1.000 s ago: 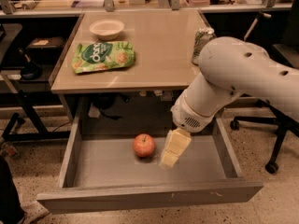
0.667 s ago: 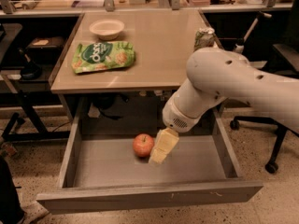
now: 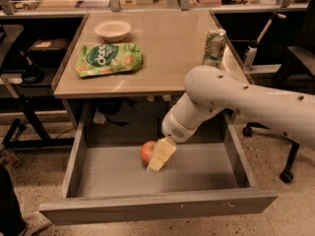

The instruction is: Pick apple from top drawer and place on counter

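The red-orange apple [image 3: 146,152] lies on the flat grey bottom of the open top drawer [image 3: 197,171], left of middle. My white arm reaches down from the right, and its pale yellow gripper [image 3: 160,157] hangs inside the drawer right against the apple's right side, hiding part of it. The beige counter [image 3: 167,48] stands above the drawer.
On the counter are a white bowl [image 3: 112,30] at the back left, a green snack bag [image 3: 109,59] and a soda can [image 3: 213,47] near the right edge. An office chair [image 3: 295,73] stands to the right. Dark shelves [image 3: 29,58] stand to the left.
My arm has swung left inside the drawer, bringing the gripper from right of the apple to right against it. The apple has not moved.
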Controlling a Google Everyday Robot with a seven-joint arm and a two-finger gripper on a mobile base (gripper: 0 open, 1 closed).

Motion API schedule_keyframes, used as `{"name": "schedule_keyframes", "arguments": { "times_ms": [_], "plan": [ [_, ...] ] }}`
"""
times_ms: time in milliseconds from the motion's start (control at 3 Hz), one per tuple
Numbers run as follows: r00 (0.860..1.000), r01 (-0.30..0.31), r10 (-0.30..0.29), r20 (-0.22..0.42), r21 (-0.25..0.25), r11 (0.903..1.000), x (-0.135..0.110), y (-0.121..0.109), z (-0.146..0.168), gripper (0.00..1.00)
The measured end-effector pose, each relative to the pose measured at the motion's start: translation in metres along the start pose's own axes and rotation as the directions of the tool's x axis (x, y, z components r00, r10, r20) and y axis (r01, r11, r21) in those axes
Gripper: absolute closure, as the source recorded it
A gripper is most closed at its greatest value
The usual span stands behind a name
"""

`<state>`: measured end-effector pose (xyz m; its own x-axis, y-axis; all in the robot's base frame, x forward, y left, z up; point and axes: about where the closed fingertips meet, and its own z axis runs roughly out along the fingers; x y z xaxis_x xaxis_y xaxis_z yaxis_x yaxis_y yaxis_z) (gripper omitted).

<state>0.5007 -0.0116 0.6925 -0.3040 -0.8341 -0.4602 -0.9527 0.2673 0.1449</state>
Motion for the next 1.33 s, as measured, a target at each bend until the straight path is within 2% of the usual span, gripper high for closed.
{"name": "schedule_keyframes", "arguments": {
  "times_ms": [333,1333],
  "plan": [
    [1.000,-0.003,0.003,-0.001,-0.005,1.0000,0.001,0.000,0.003,0.00],
    [0.995,-0.071,0.070,0.073,0.005,0.9975,-0.007,-0.007,0.056,0.00]
  ]
}}
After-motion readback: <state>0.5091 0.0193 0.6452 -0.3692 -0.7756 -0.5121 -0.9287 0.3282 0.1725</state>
